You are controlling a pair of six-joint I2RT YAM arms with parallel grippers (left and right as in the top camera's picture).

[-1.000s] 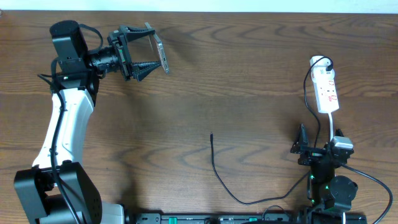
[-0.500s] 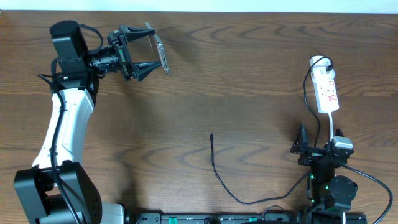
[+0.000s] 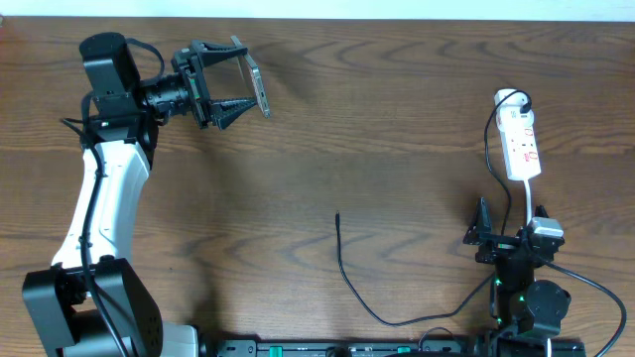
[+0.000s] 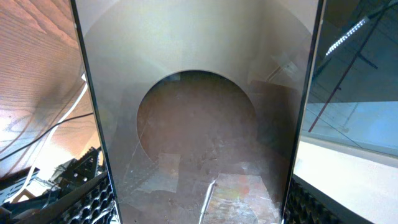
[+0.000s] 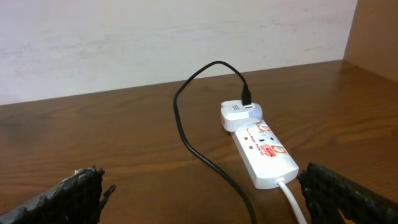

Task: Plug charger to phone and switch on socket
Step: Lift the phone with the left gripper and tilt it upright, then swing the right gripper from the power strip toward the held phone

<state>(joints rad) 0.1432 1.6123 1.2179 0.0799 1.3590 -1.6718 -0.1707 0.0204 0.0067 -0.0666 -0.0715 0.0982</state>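
My left gripper [image 3: 236, 81] is shut on the phone [image 3: 257, 85] and holds it on edge above the table at the far left. In the left wrist view the phone [image 4: 199, 112] fills the frame between the finger pads, its glossy face showing a round dark blob. The black charger cable [image 3: 349, 283] lies at front centre, its slim plug tip [image 3: 337, 215] free on the wood. The white socket strip [image 3: 521, 142] lies at the right, with the cable's white adapter in its far end [image 5: 239, 115]. My right gripper [image 3: 506, 238] is open and empty just in front of the socket [image 5: 264, 149].
The socket's white cord [image 5: 292, 202] runs back toward my right arm's base. The black cable loops up from the adapter [image 5: 186, 118] and passes between my right fingers. A pale wall edges the table's far side.
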